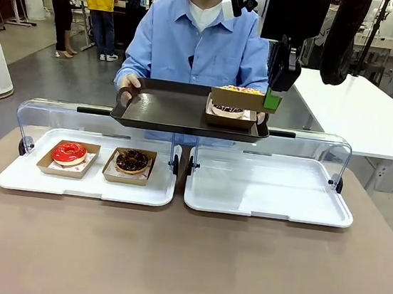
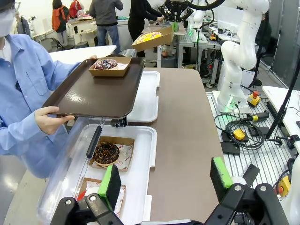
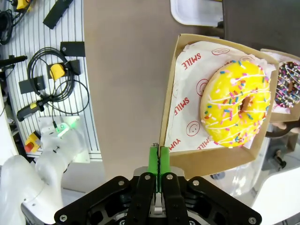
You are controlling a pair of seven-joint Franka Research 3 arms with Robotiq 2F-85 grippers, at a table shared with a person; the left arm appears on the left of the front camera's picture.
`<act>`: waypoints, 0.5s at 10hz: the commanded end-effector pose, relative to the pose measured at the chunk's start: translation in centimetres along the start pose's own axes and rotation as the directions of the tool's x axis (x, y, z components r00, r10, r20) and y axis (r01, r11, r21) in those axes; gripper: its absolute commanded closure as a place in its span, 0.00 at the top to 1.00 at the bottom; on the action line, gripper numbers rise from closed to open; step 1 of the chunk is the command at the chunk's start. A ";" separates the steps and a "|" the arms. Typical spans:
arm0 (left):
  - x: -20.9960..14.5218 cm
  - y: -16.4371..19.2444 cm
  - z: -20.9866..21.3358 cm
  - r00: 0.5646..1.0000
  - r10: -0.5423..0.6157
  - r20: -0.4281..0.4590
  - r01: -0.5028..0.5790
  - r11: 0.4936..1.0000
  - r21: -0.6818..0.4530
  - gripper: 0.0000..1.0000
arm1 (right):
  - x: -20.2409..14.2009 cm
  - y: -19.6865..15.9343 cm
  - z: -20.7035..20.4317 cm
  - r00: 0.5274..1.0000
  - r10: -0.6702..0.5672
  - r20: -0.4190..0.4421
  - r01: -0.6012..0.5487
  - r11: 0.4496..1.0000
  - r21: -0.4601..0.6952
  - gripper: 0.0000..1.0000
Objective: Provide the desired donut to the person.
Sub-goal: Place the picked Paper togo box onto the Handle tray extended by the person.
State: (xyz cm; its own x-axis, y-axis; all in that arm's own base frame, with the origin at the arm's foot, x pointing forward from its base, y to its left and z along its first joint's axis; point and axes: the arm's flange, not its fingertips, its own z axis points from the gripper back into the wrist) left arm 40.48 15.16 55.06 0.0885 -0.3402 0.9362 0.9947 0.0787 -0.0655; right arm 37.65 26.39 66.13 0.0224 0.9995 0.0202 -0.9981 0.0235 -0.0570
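Across the surface [image 1: 182,260], at twelve o'clock from where I stand, the person [image 1: 194,46] in a light blue shirt holds a dark tray [image 1: 165,111] level with both hands, one hand [image 1: 129,85] gripping its nine o'clock end. On the tray, toward three o'clock, sits a cardboard box with a dark, white-striped donut [image 1: 227,111]. Just above that box hangs a second cardboard box [image 1: 238,97] carrying the yellow sprinkled donut [image 3: 236,103], which lies on printed paper inside it. The right tool [image 1: 273,99] is clenched on the edge of this box, its green pads pinching the cardboard wall between them, so the box hangs tilted from the tool over the tray's three o'clock end.

Nearer me, two white trays lie side by side under raised clear lids. The tray at nine o'clock [image 1: 84,183] carries a red glazed donut [image 1: 69,152] and, just beside it at its three o'clock, a chocolate donut [image 1: 132,161], each in its own box. The tray at three o'clock [image 1: 269,195] is bare.

The left tool [image 2: 166,180] hovers off to the nine o'clock side of the chocolate donut's tray with its fingers spread apart, grasping nothing.
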 end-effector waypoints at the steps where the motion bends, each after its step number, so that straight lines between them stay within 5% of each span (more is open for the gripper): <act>1: 0.1 -0.2 0.1 1.000 -0.004 0.006 0.004 1.000 -0.001 1.00 | -0.3 0.3 -0.3 1.000 -0.012 -0.002 0.012 1.000 0.000 0.00; 4: 0.1 -0.2 0.1 1.000 -0.004 0.006 0.004 1.000 -0.001 1.00 | 0.0 0.0 0.0 1.000 0.000 0.000 0.000 1.000 0.000 0.02; 5: 0.1 -0.2 0.1 1.000 -0.004 0.006 0.004 1.000 -0.001 1.00 | 1.8 2.0 2.5 0.998 0.047 -0.051 -0.053 0.992 -0.117 0.02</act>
State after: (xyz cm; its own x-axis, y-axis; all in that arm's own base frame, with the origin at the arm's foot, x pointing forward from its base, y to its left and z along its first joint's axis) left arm 40.49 15.16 55.05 0.0886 -0.3402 0.9362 0.9948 0.0785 -0.0657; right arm 37.16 27.00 66.81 0.0046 1.0000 0.0043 -0.9960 0.0050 -0.0890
